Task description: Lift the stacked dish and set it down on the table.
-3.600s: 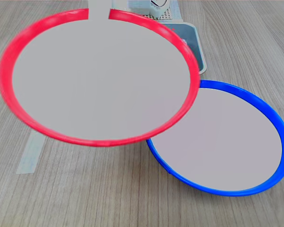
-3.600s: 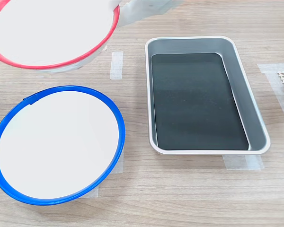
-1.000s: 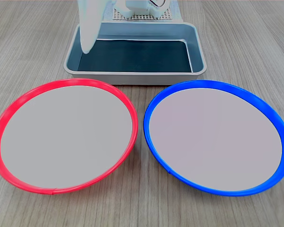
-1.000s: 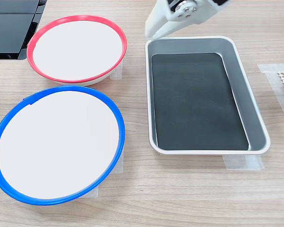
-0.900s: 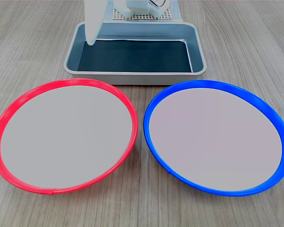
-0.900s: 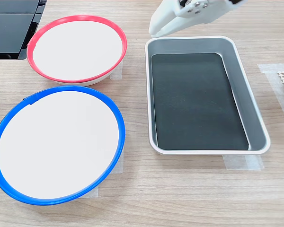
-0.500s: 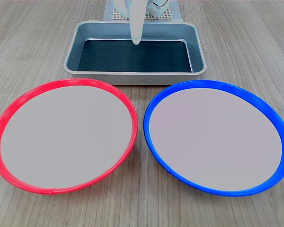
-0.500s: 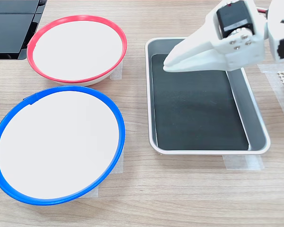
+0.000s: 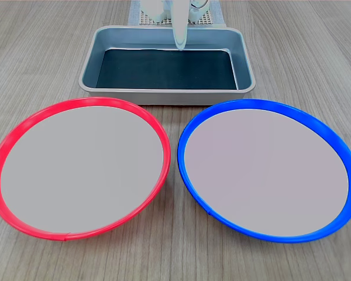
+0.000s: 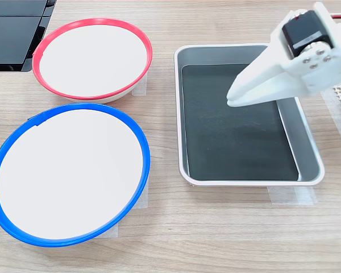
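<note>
Red-rimmed dish (image 9: 79,168) sits flat on the table (image 9: 41,64), lower left of the first exterior view; upper left of the second exterior view (image 10: 92,58). Not stacked on anything. Pale centre bare.

Blue-rimmed plate (image 9: 269,170) lies just beside it, lower right of the first exterior view, lower left of the second exterior view (image 10: 68,174). Rims near, narrow gap between them visible in the first exterior view; no overlap.

Grey metal tray (image 9: 245,64) w/ dark liner occupies top centre of the first exterior view, right half of the second exterior view (image 10: 310,153). Tape strip (image 10: 291,195) at tray's lower right corner in the second exterior view; another pale strip (image 10: 140,78) next to red dish.

Gripper (image 10: 233,99), white, hangs above tray interior in the second exterior view, tip pointing to frame left; seen in the first exterior view as a tapered tip (image 9: 180,40) at top centre. Fingers look drawn together, nothing between them. Gripper well apart from both plates.

Dark flat item (image 10: 14,34) at upper left corner of the second exterior view, partly behind red dish; type unclear
</note>
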